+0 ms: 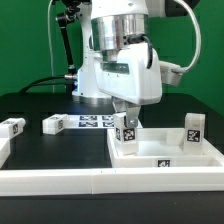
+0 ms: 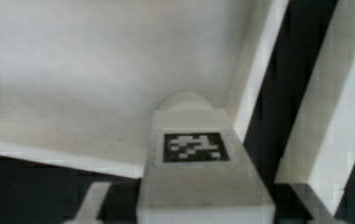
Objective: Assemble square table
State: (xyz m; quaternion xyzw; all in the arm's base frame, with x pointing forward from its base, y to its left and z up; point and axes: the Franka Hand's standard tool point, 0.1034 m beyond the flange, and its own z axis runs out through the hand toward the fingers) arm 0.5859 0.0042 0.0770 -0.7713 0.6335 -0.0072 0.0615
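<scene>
The white square slab [image 1: 170, 152] lies at the exterior view's right, against the border rail. One tagged leg [image 1: 192, 128] stands upright at its near right corner. My gripper [image 1: 123, 108] is shut on a second white leg [image 1: 124, 130] and holds it upright at the slab's near left corner; I cannot tell whether it touches. In the wrist view the held leg [image 2: 195, 150] shows its tag between my dark fingers [image 2: 121, 200], with my gripper [image 2: 206, 208] above the slab's white surface [image 2: 85, 90]. Two more legs [image 1: 12, 127] [image 1: 52, 124] lie on the black table at the left.
The marker board [image 1: 95, 122] lies flat behind the gripper near the robot base. The long white border rail [image 1: 90, 181] runs along the front and up the left side. The slab's raised rim [image 2: 268, 80] runs beside the held leg.
</scene>
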